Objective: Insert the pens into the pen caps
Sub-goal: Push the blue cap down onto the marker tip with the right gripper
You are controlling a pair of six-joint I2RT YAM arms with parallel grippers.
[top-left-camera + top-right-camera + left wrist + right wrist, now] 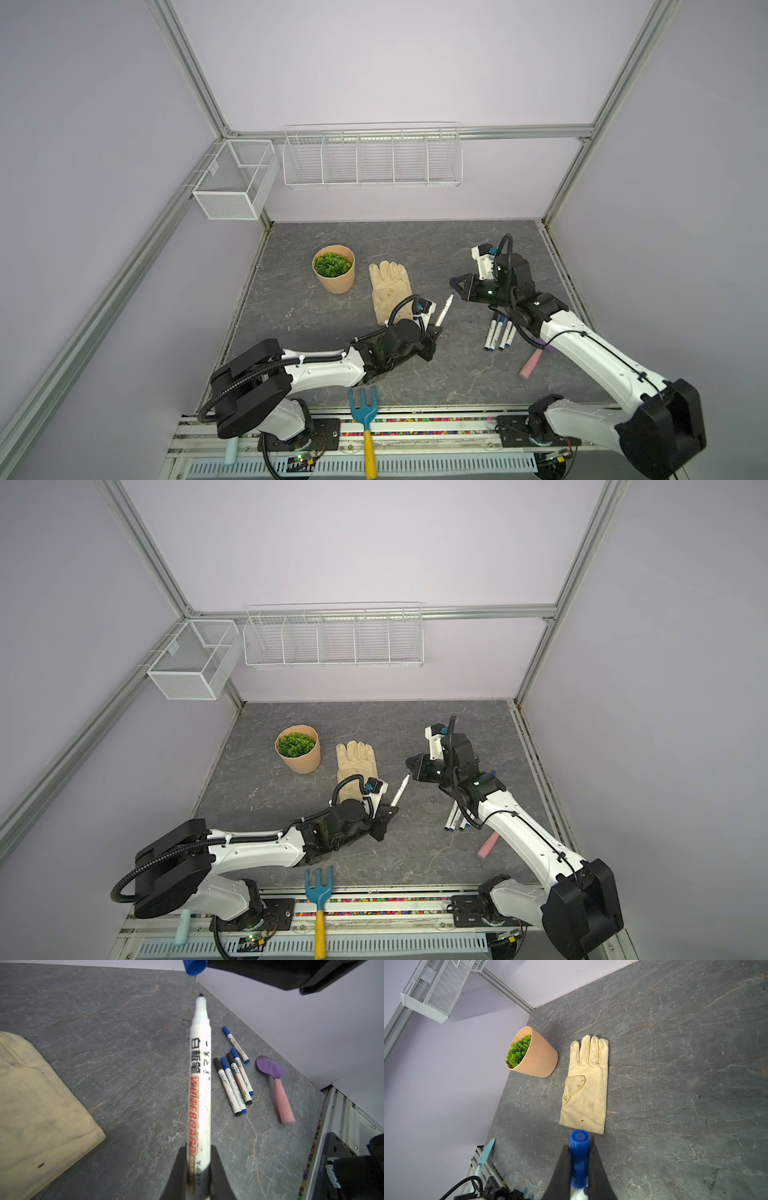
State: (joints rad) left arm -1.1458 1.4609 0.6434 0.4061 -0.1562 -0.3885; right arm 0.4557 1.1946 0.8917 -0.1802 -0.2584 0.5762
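White marker pen point(444, 309), uncapped, clamped in left jaws near frame centre | small blue plastic cap point(579, 1157) clamped in right jaws, just beyond tip, apart | step: alignment | next: tip to be pushed coaxially into cap

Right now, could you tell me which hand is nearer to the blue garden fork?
Left. The left hand is behind the blue garden fork, slightly right; the right hand is farther back and right.

Matt stone-look tabletop point(316, 328), cloth glove point(388, 286), plastic pen point(444, 309)
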